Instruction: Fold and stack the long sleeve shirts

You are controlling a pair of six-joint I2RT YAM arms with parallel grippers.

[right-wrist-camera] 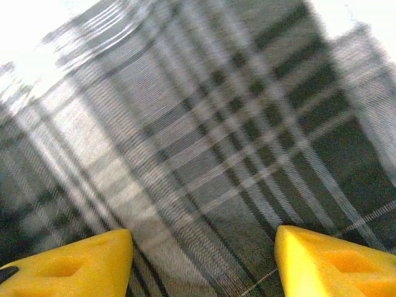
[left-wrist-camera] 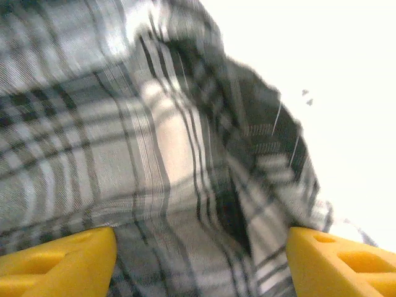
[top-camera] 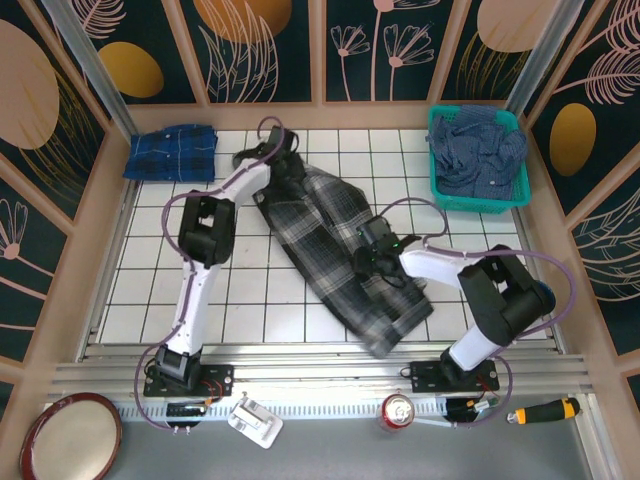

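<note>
Top external view: the grey plaid shirt (top-camera: 320, 232) is lying rumpled across the table's centre, running from 11 toward 5 o'clock. The left gripper (top-camera: 283, 160) is poised over its 11 o'clock end and the right gripper (top-camera: 368, 257) over its middle, both with jaws standing apart on nothing. The blue plaid shirt (top-camera: 170, 152) is sitting folded at 10 o'clock. Soft, light and limp, the cloth is likely to sag and slide, so a pinch at the hem corners or shoulder seams looks the safest hold.
</note>
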